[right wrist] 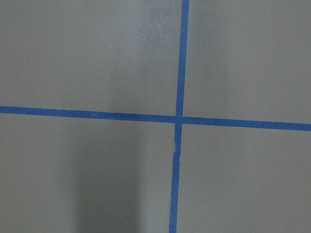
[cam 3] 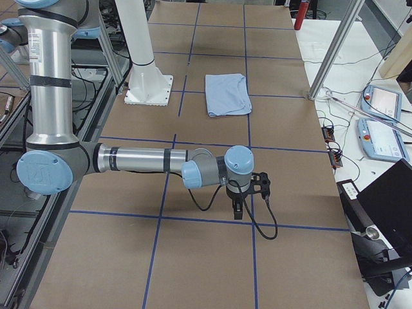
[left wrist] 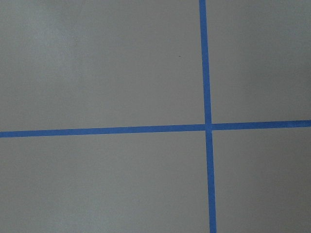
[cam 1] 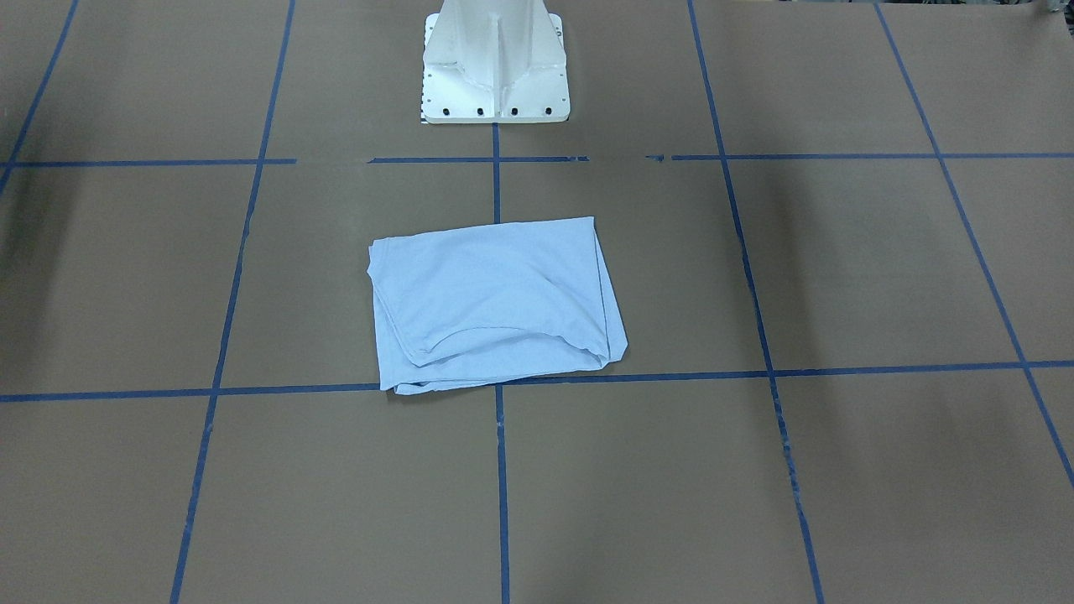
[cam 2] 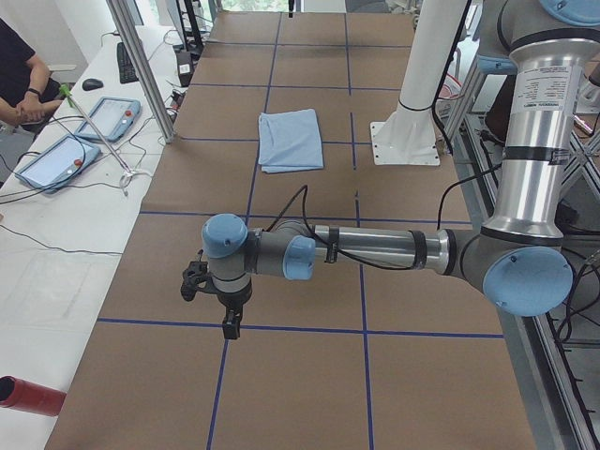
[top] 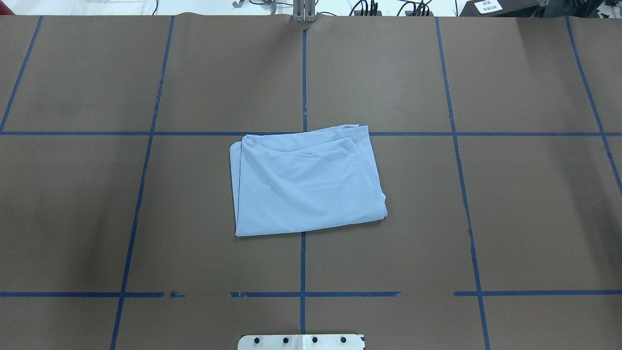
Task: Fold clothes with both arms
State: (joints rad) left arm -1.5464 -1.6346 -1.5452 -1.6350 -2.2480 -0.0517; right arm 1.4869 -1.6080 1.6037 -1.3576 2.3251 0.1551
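The pale light-blue T-shirt (cam 1: 495, 302) lies folded into a rough rectangle at the middle of the brown table, in the overhead view (top: 306, 187) across the centre tape line. It also shows in the left side view (cam 2: 291, 139) and the right side view (cam 3: 226, 93). Its collar, label and print are hidden. The left gripper (cam 2: 230, 323) hangs over the table far from the shirt, at the table's left end. The right gripper (cam 3: 238, 211) hangs likewise at the right end. I cannot tell whether either is open or shut. Both wrist views show only bare table and blue tape.
The white pedestal base (cam 1: 495, 67) stands behind the shirt in the front view, but in front of it in the overhead view (top: 301, 341). A side bench holds tablets (cam 2: 56, 159) and cables, with a seated operator (cam 2: 19, 84). A metal post (cam 2: 141, 66) stands at the table's edge. Blue tape (left wrist: 206, 126) grids the table.
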